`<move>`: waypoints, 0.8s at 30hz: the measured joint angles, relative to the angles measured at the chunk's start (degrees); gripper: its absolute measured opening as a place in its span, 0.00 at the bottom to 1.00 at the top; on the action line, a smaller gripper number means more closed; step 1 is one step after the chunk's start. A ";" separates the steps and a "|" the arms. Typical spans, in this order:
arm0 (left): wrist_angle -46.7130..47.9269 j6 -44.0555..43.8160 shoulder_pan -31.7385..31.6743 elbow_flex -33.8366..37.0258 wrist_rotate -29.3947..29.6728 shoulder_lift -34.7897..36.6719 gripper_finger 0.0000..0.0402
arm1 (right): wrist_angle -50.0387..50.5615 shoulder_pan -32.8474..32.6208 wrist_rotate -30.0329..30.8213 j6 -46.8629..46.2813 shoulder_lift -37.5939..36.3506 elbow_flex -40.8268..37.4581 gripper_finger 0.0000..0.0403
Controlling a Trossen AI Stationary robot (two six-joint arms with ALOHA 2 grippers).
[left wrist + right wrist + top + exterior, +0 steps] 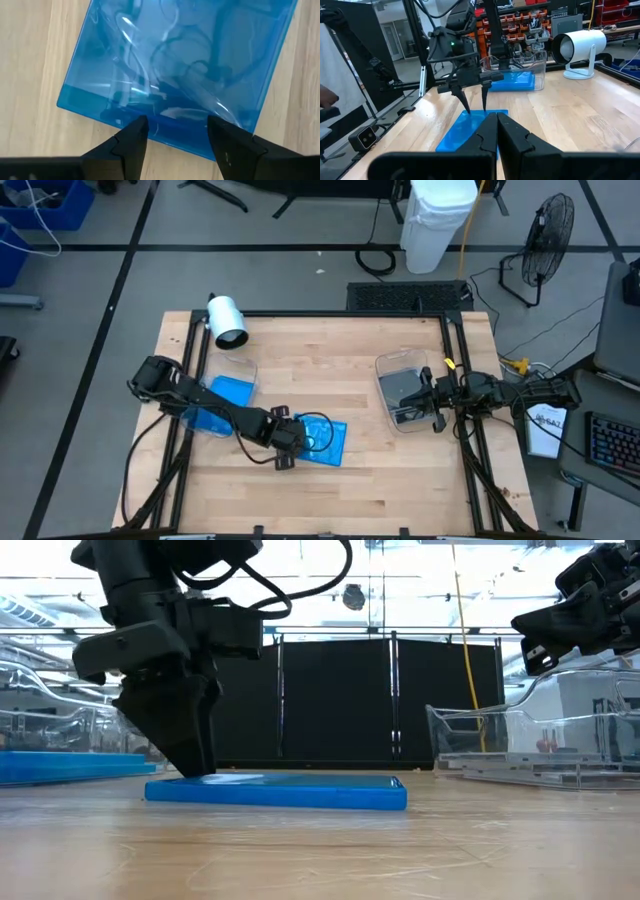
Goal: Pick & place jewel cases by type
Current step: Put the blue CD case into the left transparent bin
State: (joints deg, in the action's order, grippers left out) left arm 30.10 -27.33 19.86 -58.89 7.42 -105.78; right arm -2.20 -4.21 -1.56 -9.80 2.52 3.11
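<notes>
Fingers of my left gripper half open, tips down on the near edge of a blue jewel case lying flat on the table, front-centre. Nothing gripped; from the left wrist the two fingers straddle the case edge, blue plastic showing between them. From table height the tips meet the case's left end, and the case sits flat on the wood. More blue cases lie in the clear tub on my left side, under my arm. My right gripper is fully closed, empty, hovering over the right clear tub, which holds dark grey cases. The right wrist camera shows its fingers pressed together. White lamp stands at the table's back left.
</notes>
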 joint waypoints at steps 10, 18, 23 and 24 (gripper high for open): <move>-3.32 2.83 0.97 1.41 4.17 0.70 0.52 | -0.04 0.00 0.00 0.02 0.00 0.00 0.00; 10.96 1.24 2.40 1.91 9.37 10.01 0.43 | 0.02 0.00 0.02 0.01 0.02 -0.01 0.00; 20.72 -6.23 2.36 1.92 8.82 11.48 0.27 | 0.02 0.00 0.02 0.02 0.02 -0.02 0.00; 20.64 -6.28 2.36 1.92 8.15 11.16 0.24 | 0.02 -0.01 0.01 0.01 0.00 -0.01 0.00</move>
State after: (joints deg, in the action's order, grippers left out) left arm 50.74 -33.61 22.22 -56.97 15.57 -94.62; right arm -2.17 -4.21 -1.55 -9.80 2.52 3.11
